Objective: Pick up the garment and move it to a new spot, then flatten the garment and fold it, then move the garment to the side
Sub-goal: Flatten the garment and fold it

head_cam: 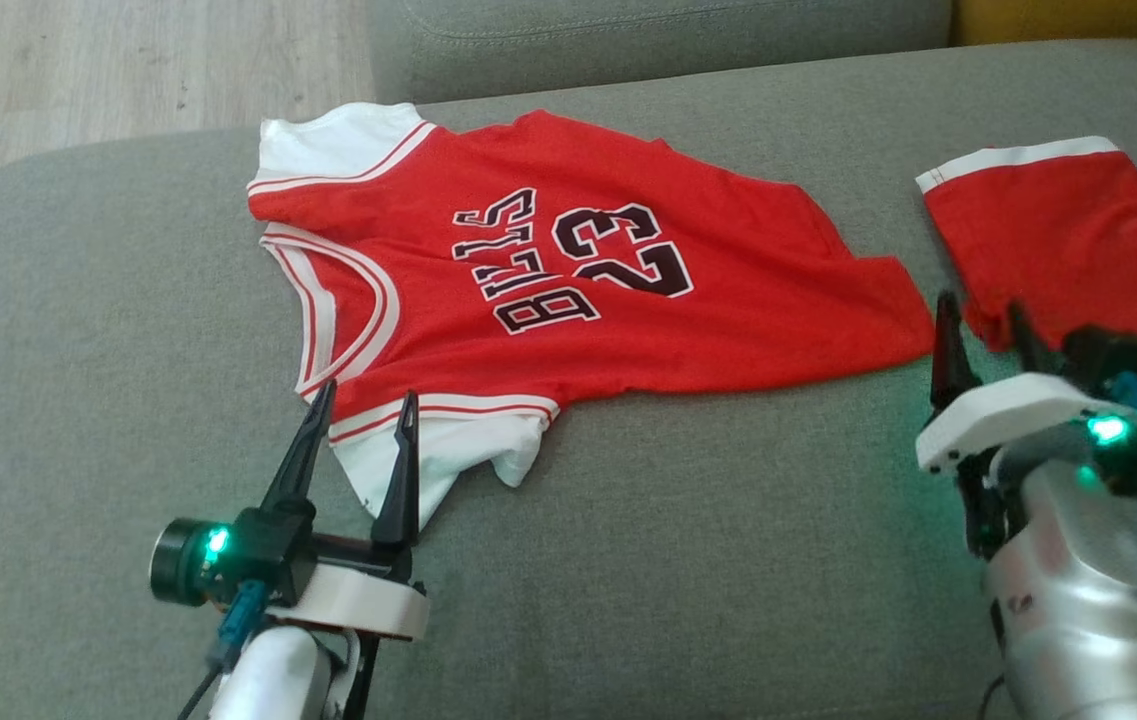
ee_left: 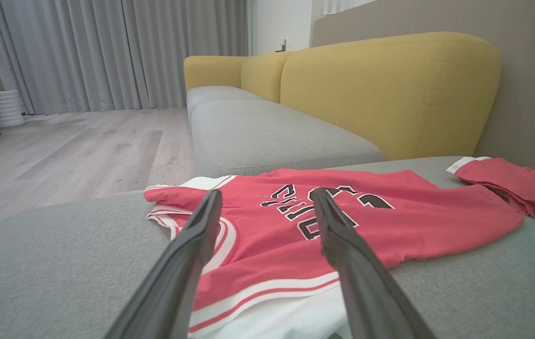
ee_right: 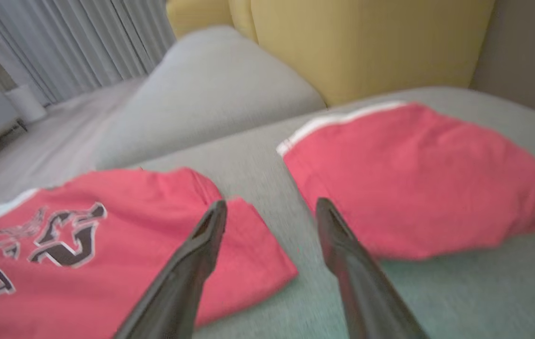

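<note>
Gripper L (head_cam: 371, 391), gripper R (head_cam: 978, 300) spread by jersey (head_cam: 568, 340)

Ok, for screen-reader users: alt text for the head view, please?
A red number 23 jersey lies spread on a grey sofa seat, a smaller red garment apart to its right. The open left gripper is at its near white sleeve; the open right gripper is near the gap between them.

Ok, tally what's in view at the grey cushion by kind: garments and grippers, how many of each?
Red jersey with number 23: 1
Folded red garment with white band: 1
Grippers: 2, left gripper and right gripper
Total: 4
</note>
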Available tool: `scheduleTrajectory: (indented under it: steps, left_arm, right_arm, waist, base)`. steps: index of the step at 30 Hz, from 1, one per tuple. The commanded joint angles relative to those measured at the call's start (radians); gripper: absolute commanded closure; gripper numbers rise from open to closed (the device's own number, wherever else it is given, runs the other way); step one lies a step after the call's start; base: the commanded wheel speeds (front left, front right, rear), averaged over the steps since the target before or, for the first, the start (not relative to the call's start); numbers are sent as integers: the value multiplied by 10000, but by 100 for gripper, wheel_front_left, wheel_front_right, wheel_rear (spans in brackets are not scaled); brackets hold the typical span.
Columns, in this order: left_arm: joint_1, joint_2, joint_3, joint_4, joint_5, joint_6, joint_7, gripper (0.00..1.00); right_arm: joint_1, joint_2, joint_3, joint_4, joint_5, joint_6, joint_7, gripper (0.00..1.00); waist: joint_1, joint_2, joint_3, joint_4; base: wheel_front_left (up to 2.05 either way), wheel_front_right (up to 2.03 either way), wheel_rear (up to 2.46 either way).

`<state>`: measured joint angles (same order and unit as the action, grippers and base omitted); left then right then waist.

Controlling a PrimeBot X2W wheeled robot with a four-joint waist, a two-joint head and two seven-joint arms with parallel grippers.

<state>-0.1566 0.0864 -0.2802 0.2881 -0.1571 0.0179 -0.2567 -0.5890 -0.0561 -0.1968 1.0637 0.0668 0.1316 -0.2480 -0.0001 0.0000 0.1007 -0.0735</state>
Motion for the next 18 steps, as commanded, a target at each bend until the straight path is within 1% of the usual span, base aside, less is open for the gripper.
scheduleTrajectory:
  steps: [1,4,7,11,15,18]
  left_arm:
    - [-239,207,443,-318,72,14,-51,0]
    - [-334,331,523,-310,88,15,-51,0]
    - [-490,512,600,-290,110,17,-20,0]
    - [-612,777,579,91,146,-19,594,0]
    - [-870,963,570,671,6,-178,1492,0]
    - [-1173,1078,669,1093,-98,-170,1946,0]
  right_arm:
    - [399,58,897,-1924,746,-9,-136,0]
    - [1453,58,1593,-3896,1387,-9,-136,0]
    - [2341,58,1914,-5280,1809,-9,-136,0]
    - [3056,58,2182,-6106,1956,-9,-128,0]
    - [3315,58,2340,-6615,2096,-9,2,0]
    - [3374,58,2369,-6871,2150,-9,68,0]
  waist:
    - [1,0,7,39]
    - [1,0,92,91]
    - [1,0,248,123]
    - [1,0,423,73]
    - [1,0,609,-51]
    - [1,0,787,-189]
  base:
    - [0,0,0]
    - [0,0,0]
    - [0,0,0]
    - [0,0,0]
    - [0,0,0]
    - [0,0,0]
